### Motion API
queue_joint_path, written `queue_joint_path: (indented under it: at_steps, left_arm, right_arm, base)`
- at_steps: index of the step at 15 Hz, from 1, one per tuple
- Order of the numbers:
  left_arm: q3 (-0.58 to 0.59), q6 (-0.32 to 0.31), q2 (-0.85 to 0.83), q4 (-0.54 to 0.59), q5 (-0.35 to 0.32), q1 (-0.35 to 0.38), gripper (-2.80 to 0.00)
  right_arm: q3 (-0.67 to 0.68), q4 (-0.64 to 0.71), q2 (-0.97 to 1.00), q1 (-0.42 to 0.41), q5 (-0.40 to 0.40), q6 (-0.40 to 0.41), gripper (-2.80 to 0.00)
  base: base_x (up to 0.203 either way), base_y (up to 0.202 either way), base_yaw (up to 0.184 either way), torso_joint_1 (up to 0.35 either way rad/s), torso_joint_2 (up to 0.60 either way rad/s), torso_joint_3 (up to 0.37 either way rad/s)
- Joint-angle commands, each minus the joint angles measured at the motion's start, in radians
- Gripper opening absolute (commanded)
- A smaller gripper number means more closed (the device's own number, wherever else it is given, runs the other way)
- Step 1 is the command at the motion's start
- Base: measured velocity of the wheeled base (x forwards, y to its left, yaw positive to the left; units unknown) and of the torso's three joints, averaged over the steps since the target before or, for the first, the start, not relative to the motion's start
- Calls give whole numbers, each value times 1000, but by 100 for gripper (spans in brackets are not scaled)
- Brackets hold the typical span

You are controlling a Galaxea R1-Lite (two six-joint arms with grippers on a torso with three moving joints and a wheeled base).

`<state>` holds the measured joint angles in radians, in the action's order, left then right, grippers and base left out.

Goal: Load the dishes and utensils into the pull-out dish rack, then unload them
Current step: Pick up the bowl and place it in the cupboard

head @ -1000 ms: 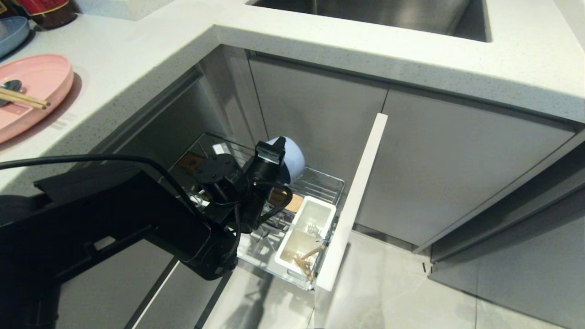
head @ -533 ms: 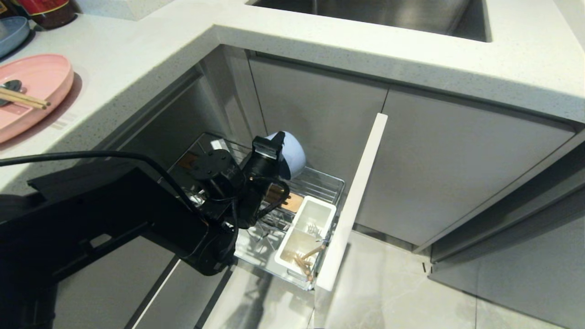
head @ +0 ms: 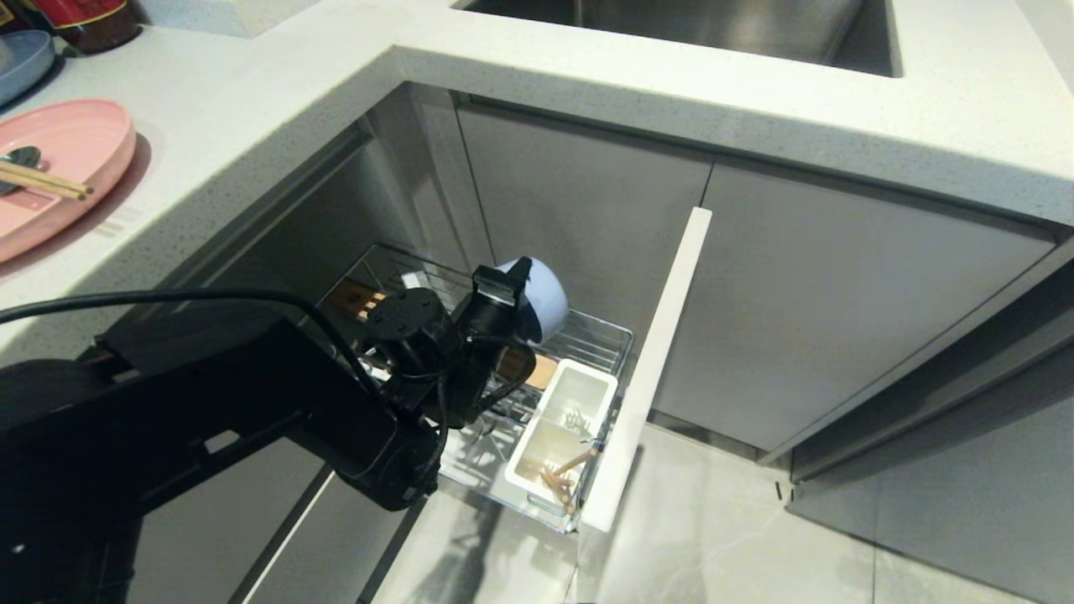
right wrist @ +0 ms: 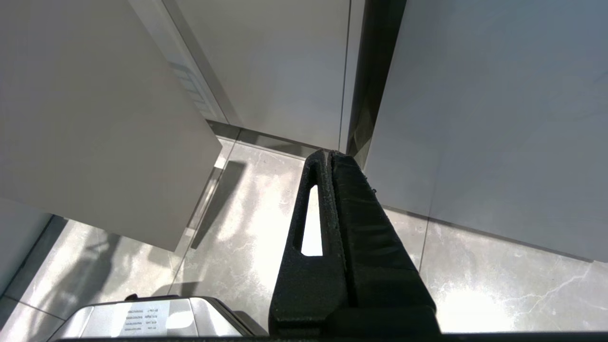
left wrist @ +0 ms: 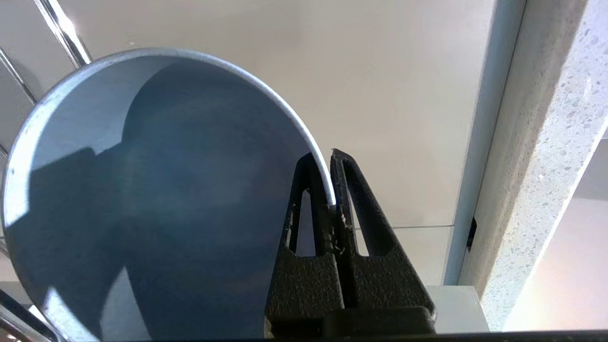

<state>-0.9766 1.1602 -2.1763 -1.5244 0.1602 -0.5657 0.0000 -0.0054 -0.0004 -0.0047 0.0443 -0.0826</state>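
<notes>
My left gripper (head: 510, 281) is shut on the rim of the periwinkle-blue bowl (head: 545, 300), which is tipped on its side just above the back of the pull-out dish rack (head: 600, 340). In the left wrist view one finger is inside the bowl (left wrist: 142, 190) and one outside, with the left gripper (left wrist: 327, 164) pinching its thin rim. The pink plate (head: 63, 168) lies on the counter at far left, and the chopsticks (head: 46, 181) and spoon (head: 18, 157) rest on it. My right gripper (right wrist: 330, 154) hangs shut over the floor, holding nothing.
The rack's white utensil box (head: 558, 424) holds some wooden sticks (head: 564, 480). The pale front panel (head: 650, 369) stands out to the right of the rack. A blue-grey plate (head: 21, 63) and a red jar (head: 84, 17) sit at the counter's far left. The sink (head: 671, 25) is above.
My left gripper has carried the bowl slightly up, then to the right and a little lower over the rack. The grip on the rim is unchanged. My right arm has not moved.
</notes>
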Motion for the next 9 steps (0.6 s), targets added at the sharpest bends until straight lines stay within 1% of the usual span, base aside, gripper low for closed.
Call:
queue_joint_path:
  at_steps: [1,9]
  left_arm:
    - [-4,7,-17,-6,2,0,-280]
    - [-8,7,-39,-6,3,0,-280]
  right_arm:
    - [0,-1,-4,0,0,0,-280]
    - [0,-1,-4,0,0,0,-280]
  base:
    - [0,0,0,0,0,0]
    - [0,0,0,0,0,0]
